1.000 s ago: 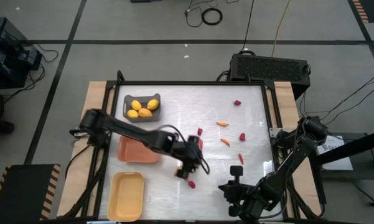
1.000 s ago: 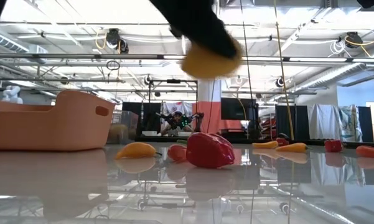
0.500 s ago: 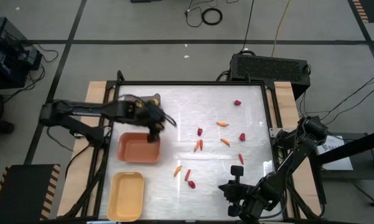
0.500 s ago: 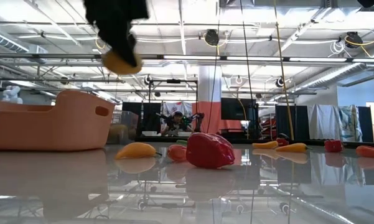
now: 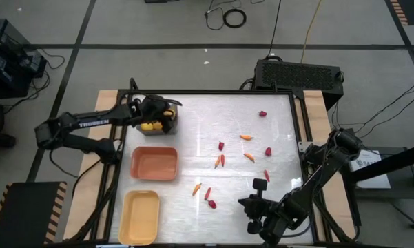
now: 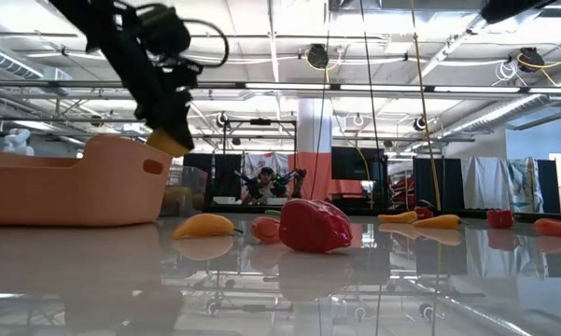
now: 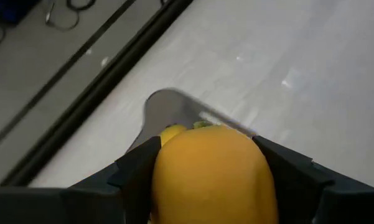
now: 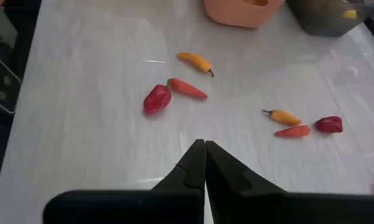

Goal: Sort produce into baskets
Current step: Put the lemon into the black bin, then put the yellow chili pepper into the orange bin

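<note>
My left gripper (image 5: 156, 112) hangs over the grey basket (image 5: 173, 128) at the table's far left, shut on a yellow-orange lemon (image 7: 211, 177). The lemon also shows in the low view (image 6: 168, 142). More lemons (image 5: 149, 126) lie in the grey basket. The orange basket (image 5: 153, 163) and the pale yellow basket (image 5: 139, 217) stand nearer on the left. Small orange peppers (image 5: 249, 156) and red pieces (image 5: 268, 151) lie loose on the table. My right gripper (image 5: 260, 186) is shut and empty near the front right. My left gripper pinches the lemon by two opposite sides (image 7: 165, 180) between its two fingers (image 7: 135, 169). The fingers come from above, slanting down. The lemon is lifted clear, above the grey basket's inside (image 7: 168, 111).
Loose pieces lie across the table's middle and right: an orange pepper and red pieces (image 5: 211, 204) near the front middle, a red piece (image 5: 262, 113) at the far right. A black box (image 5: 299, 74) stands beyond the far edge.
My left gripper, still shut on the lemon, has gone from the table's middle toward the far left, past the orange basket, and now hangs over the grey basket. The lemon has stayed lifted clear all the way.
</note>
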Action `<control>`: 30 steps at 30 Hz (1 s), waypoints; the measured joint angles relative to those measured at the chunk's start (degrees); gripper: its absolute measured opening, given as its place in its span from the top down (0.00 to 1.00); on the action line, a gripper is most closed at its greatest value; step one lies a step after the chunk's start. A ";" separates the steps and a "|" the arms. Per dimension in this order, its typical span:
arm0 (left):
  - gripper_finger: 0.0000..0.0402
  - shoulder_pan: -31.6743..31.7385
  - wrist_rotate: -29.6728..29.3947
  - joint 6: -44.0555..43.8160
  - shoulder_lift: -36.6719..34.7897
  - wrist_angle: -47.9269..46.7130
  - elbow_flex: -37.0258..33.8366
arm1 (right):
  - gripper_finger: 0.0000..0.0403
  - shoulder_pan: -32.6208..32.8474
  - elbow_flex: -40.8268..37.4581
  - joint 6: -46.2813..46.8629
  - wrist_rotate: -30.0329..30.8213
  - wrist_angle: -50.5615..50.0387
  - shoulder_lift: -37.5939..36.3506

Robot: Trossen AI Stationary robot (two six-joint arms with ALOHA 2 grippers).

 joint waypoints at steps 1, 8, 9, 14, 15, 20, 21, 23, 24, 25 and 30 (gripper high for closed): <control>0.38 0.43 0.21 -1.09 0.08 0.81 -0.49 | 1.00 -0.01 0.00 0.00 -0.15 -0.02 0.00; 0.38 1.22 2.53 -2.81 0.27 1.52 -0.96 | 1.00 0.52 0.00 -0.11 -0.52 -0.72 0.00; 0.38 1.22 2.53 -2.81 0.27 1.48 -0.96 | 1.00 0.52 0.00 -0.10 -0.52 -0.84 0.00; 0.38 1.20 3.42 -4.26 0.27 1.46 -0.96 | 1.00 0.49 0.00 -0.05 -0.51 -1.07 0.00; 0.38 1.20 3.94 -4.25 0.27 1.41 -0.96 | 1.00 0.49 0.00 -0.04 -0.51 -1.07 0.00; 0.37 1.20 5.39 -4.21 0.27 0.92 -0.96 | 1.00 0.51 0.00 0.02 -0.53 -1.05 0.00; 0.37 1.20 5.39 -4.21 0.27 0.91 -0.96 | 1.00 0.52 0.00 0.02 -0.53 -1.05 0.00; 0.34 1.20 5.39 -4.21 0.27 0.94 -0.96 | 1.00 0.49 0.00 0.01 -0.53 -1.04 0.00; 0.32 1.20 5.37 -4.21 0.27 0.94 -0.96 | 1.00 0.49 0.00 -0.01 -0.53 -1.05 0.00; 0.30 1.20 5.37 -4.21 0.27 0.94 -0.96 | 1.00 0.49 0.00 -0.02 -0.53 -1.03 0.00; 0.23 1.20 6.36 -4.20 0.27 0.94 -0.96 | 1.00 0.49 0.00 -0.09 -0.53 -1.05 0.00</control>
